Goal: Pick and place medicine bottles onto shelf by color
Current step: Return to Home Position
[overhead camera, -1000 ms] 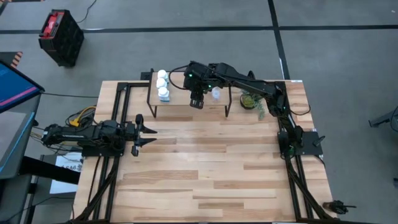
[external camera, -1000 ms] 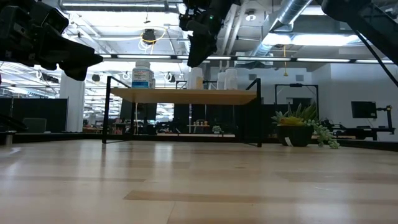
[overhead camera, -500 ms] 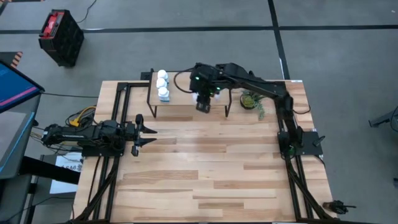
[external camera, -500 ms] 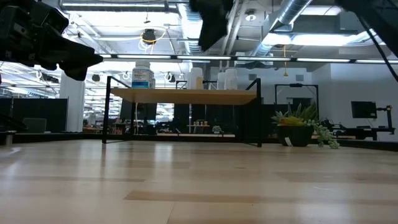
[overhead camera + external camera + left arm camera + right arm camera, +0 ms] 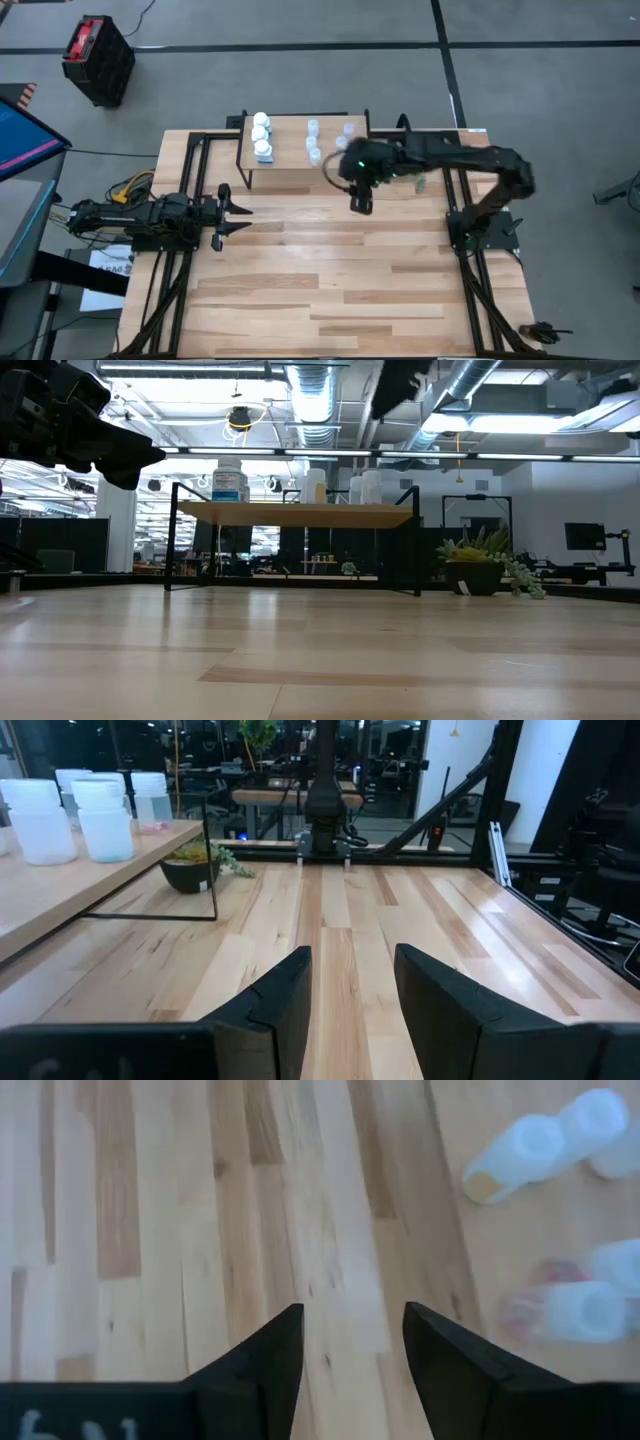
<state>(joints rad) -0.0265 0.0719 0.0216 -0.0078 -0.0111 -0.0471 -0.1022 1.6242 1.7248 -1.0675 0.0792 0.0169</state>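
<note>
Dark right gripper (image 5: 360, 204) hovers spread, empty, at 5 o'clock of the light-wood, black-legged shelf (image 5: 285, 160).
Chunky white medicine bottles (image 5: 261, 135) stand at its 9 o'clock end, pale translucent bottles (image 5: 313, 142), perhaps six, mid-shelf; left gripper (image 5: 232, 211) spread.

Grey floor (image 5: 300, 60) crossed by dark lines, black-and-red crate (image 5: 98, 60), silver ceiling ducts (image 5: 310, 390), bright strip lights (image 5: 470, 422)

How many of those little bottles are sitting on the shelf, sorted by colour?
Bright white bottles: 3
Translucent pale bottles: 5 in sight; the right arm may hide another
Total: 8 bottles in sight on the shelf
</note>
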